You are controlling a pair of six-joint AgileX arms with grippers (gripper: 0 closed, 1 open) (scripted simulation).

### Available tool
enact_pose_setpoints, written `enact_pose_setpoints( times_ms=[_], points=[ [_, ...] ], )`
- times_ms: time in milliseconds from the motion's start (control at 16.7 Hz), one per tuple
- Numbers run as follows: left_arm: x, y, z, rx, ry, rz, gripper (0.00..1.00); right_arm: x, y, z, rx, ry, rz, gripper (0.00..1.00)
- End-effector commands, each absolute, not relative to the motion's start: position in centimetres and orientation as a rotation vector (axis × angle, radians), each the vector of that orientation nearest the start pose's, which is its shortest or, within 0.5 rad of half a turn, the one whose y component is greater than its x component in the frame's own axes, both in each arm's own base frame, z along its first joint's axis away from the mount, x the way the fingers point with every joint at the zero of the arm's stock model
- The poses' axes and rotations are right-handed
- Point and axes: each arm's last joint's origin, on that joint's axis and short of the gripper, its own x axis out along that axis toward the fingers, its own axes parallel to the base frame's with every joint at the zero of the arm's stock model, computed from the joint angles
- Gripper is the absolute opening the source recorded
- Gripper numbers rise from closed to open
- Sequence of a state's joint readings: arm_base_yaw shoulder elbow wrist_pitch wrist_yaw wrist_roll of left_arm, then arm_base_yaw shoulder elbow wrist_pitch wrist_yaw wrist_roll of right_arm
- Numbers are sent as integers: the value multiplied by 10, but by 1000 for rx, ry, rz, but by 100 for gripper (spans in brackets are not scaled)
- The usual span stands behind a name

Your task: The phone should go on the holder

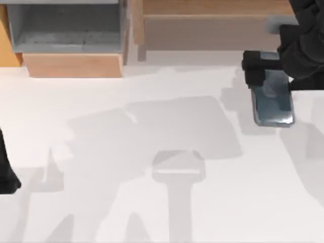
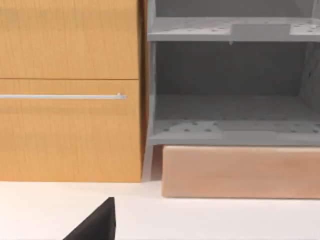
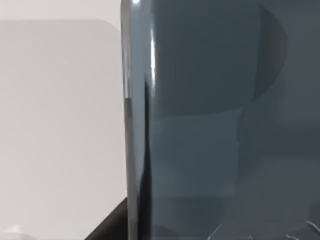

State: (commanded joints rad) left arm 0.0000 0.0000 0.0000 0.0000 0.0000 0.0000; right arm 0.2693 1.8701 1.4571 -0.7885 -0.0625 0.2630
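Glossy blue-grey phone (image 1: 273, 104), rounded corners, clamped in right gripper (image 1: 263, 71).

Glossy dark blue-grey slab phone (image 1: 273, 104) far right of white tabletop (image 1: 152, 202), under right gripper (image 1: 255, 71). Pale grey holder (image 1: 178, 167) centre. Grey open shelf unit (image 1: 66, 25) back left; left arm at left edge.
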Motion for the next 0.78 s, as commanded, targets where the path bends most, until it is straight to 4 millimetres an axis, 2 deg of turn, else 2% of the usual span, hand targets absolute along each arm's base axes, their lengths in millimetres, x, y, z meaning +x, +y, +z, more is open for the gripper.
enact_pose_setpoints(
  times_ms=[180,360,600,780],
  points=[
    [106,-1,160,0,0,0,100,352,43,258,149,1035,120,0],
    [106,-1,160,0,0,0,100,326,-4,287,173,863,76,0],
    [106,-1,160,0,0,0,100,290,-51,306,150,686,5,0],
    [106,-1,160,0,0,0,100,265,-72,302,120,625,-24,0]
  ],
)
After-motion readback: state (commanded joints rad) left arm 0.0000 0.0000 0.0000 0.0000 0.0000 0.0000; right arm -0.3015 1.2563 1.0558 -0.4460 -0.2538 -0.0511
